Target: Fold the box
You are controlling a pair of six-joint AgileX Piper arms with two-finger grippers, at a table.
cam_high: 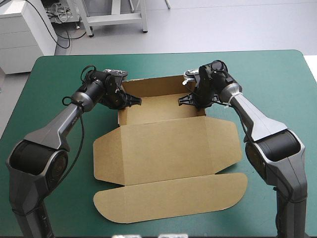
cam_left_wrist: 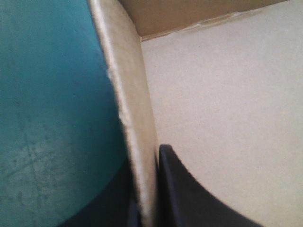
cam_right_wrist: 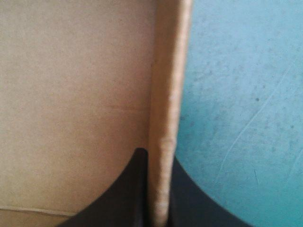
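The left gripper [cam_left_wrist: 144, 163] is clamped on the left wall of the box [cam_high: 163, 144], and the right gripper [cam_right_wrist: 158, 163] on its right wall. The brown box's far walls stand raised, its lid flat, with the teal-green cover [cam_high: 277, 74] all around it.

The table [cam_high: 277, 74] fills most of the high view. Its teal-green cover [cam_high: 54, 84] lies smooth and flat, and its two far corners are rounded. In the right wrist view the cover shows fine pale scratches [cam_right_wrist: 246, 137] running at a slant, along with a few small dark specks [cam_right_wrist: 257, 100]. In the left wrist view fainter scuff lines [cam_left_wrist: 28, 158] cross one another on the same surface.
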